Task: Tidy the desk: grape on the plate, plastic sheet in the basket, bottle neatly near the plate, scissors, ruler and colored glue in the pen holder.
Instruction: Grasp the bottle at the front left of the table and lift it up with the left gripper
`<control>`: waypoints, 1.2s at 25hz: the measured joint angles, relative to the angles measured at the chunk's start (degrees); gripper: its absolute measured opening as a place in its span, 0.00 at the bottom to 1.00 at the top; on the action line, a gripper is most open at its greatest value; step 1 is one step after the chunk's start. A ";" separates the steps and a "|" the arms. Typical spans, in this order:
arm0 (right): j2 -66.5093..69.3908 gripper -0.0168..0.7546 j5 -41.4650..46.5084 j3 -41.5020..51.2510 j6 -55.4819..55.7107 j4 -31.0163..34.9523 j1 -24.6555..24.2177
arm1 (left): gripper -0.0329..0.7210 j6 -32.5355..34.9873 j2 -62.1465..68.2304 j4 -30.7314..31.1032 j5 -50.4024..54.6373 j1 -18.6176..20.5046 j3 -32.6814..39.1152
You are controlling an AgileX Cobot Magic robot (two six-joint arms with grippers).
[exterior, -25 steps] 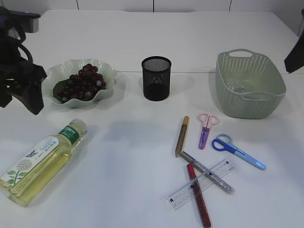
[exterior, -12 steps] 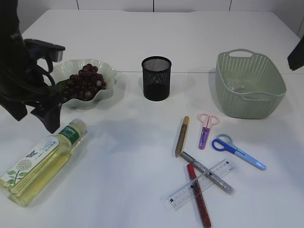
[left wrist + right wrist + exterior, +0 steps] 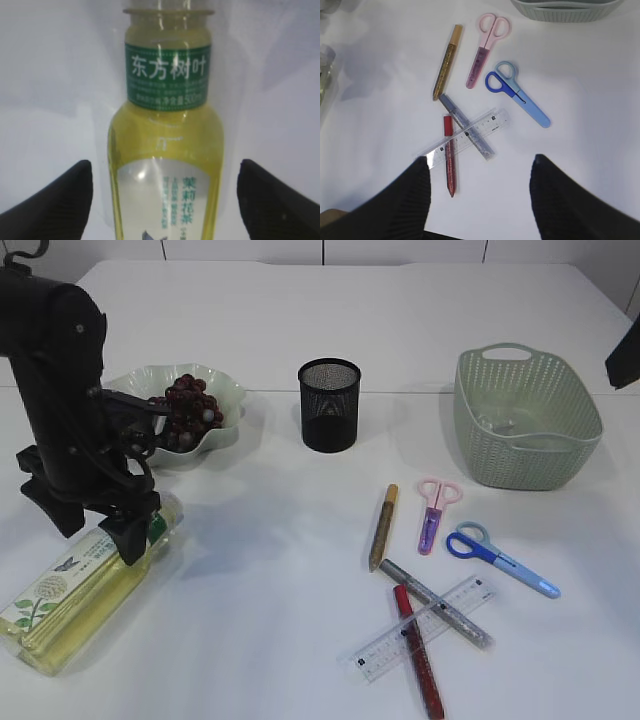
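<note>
The left gripper (image 3: 162, 192) stands wide open over the tea bottle (image 3: 165, 150) — a finger on each side, neither touching. The bottle lies on its side on the white table (image 3: 270, 560), just in front of the plate of grapes (image 3: 185, 410). The right gripper (image 3: 480, 192) hangs open, empty, above the ruler (image 3: 465, 139) and glue pens.

The bottle (image 3: 165, 150) holds pale yellow liquid and wears a green neck band with white characters, between the black fingers (image 3: 55, 200). On the white surface (image 3: 280, 570) lie gold (image 3: 447, 60), silver (image 3: 466, 125) and red (image 3: 450, 160) glue sticks, pink scissors (image 3: 487, 45), blue scissors (image 3: 517, 92) and a clear ruler (image 3: 465, 137). Dark red grapes (image 3: 185, 410) fill a pale green plate (image 3: 225, 390), beside a black mesh pen holder (image 3: 329, 405) and a sage green woven basket (image 3: 525, 420).
</note>
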 joint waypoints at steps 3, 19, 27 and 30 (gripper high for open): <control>0.00 0.66 0.00 0.00 -0.18 0.00 0.00 | 0.91 0.00 1.66 1.11 -1.77 0.00 0.00; 0.00 0.66 0.00 0.00 -0.46 0.00 0.00 | 0.76 0.09 6.04 1.38 -2.95 0.00 -0.11; 0.00 0.66 0.00 0.00 -0.49 0.00 0.00 | 0.62 0.09 6.04 0.81 -2.10 0.00 -0.43; 0.00 0.66 0.00 0.00 -0.49 0.00 0.00 | 0.61 0.09 6.04 -0.47 -1.73 0.00 -0.43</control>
